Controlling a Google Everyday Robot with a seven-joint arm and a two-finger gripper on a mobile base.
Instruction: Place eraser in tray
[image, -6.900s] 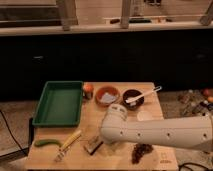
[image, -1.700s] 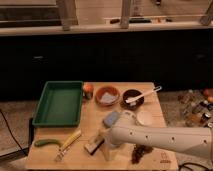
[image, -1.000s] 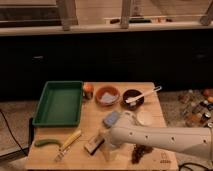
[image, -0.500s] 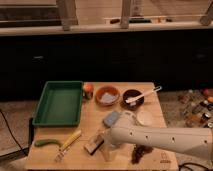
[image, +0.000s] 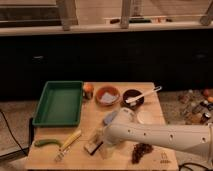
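The eraser (image: 93, 146), a small tan block with a dark face, lies on the wooden table near its front edge. My gripper (image: 103, 143) is at the end of the white arm (image: 150, 135) that reaches in from the right. It sits right beside the eraser, mostly hidden by the wrist. The green tray (image: 59, 103) with its raised rim stands at the table's left, apart from the eraser and behind it.
A yellow-handled tool (image: 69, 143) and a green item (image: 47, 143) lie left of the eraser. An orange bowl (image: 107, 95), a dark bowl with a white spoon (image: 134, 98) and a small orange object (image: 88, 89) stand at the back. A dark crumbly pile (image: 142, 149) lies front right.
Since the oldest frame the arm's wrist has come lower and closer to the eraser. Over the last second the arm has moved a little.
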